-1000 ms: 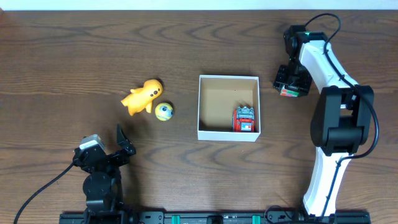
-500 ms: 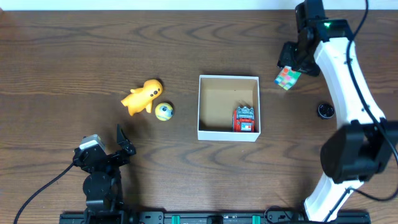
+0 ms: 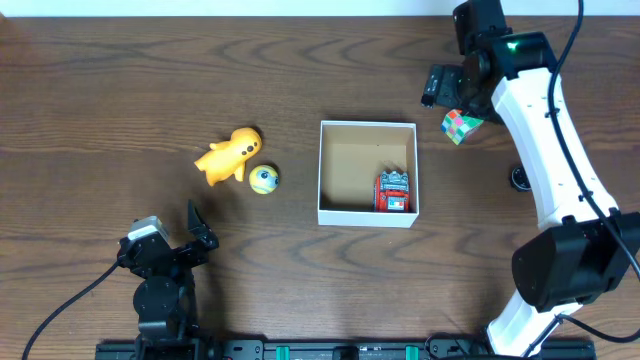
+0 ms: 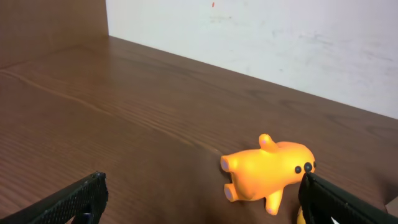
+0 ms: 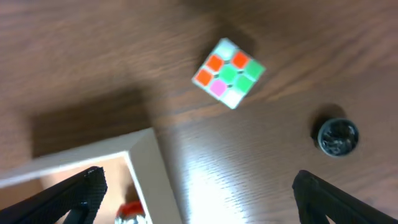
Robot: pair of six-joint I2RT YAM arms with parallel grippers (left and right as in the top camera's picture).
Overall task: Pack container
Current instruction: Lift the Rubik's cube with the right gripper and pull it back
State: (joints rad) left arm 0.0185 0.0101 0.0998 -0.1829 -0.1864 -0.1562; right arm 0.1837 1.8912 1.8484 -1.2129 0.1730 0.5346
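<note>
step: puzzle cube (image 3: 461,125) packing judged underway
container (image 3: 320,170): centre; cube lies outside, far right
right gripper (image 5: 199,196): released, empty
left gripper (image 3: 200,228): released, idle
next: cube to be grasped

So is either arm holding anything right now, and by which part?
Nothing is held. The right gripper has its jaws wide open, clear of the coloured cube; the left gripper is open too, short of the orange toy.
</note>
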